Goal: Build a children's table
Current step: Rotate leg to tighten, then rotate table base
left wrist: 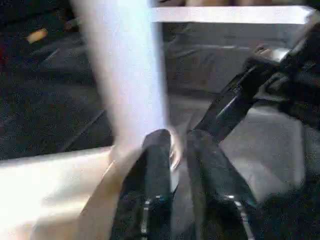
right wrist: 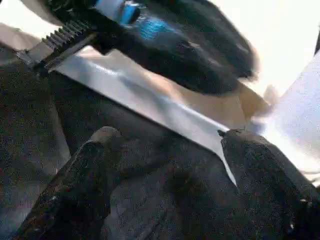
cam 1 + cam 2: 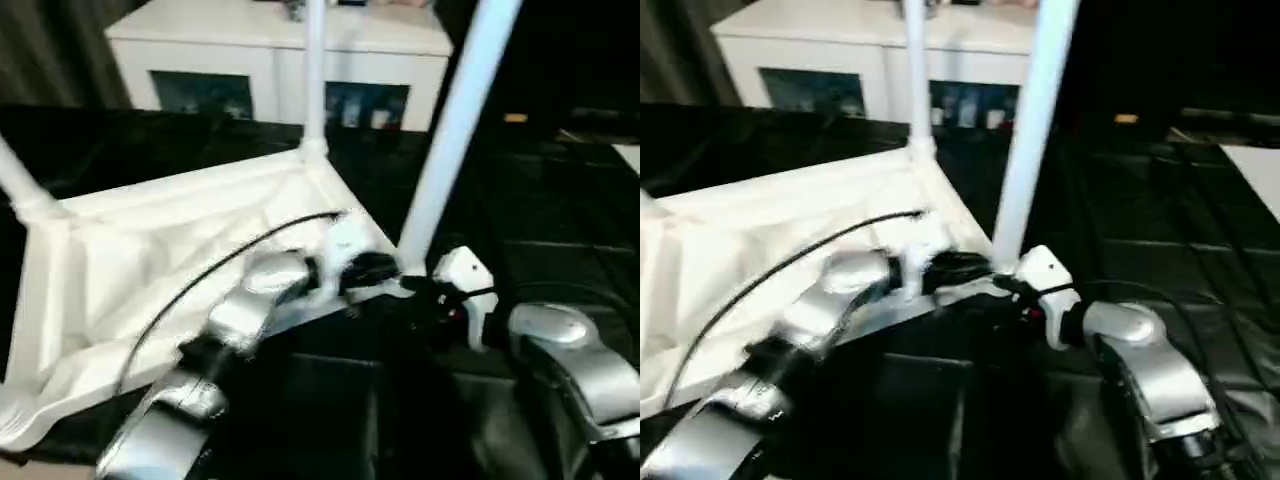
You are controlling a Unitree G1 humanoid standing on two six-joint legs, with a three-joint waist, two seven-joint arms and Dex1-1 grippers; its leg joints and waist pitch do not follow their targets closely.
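Black, wrinkled sheeting covers the table (image 3: 560,240), and a white cabinet (image 3: 280,60) with glazed doors stands behind it. On the sheeting the children's table lies upside down: its tabletop (image 3: 170,270) shows the ribbed underside, and legs stand in the corner sockets.

The move to come seems to turn on the near-corner leg (image 3: 455,120). It rises from the corner socket nearest the robot and its long axis runs almost upright, leaning slightly to the robot's right toward its upper end. A second leg (image 3: 315,70) stands straight up at the far corner, and a third (image 3: 20,180) at the left corner.

Both grippers sit at the foot of the near-corner leg. The left gripper (image 1: 175,165) comes in from the left over the tabletop's edge; its fingers (image 1: 157,160) stand a narrow gap apart just beside the leg's base, clamped on nothing. The right gripper (image 2: 165,165), on the leg's right, has its fingers wide apart, with the tabletop's edge (image 2: 150,105) running across ahead of them. The two seem about equally near, one on each side.
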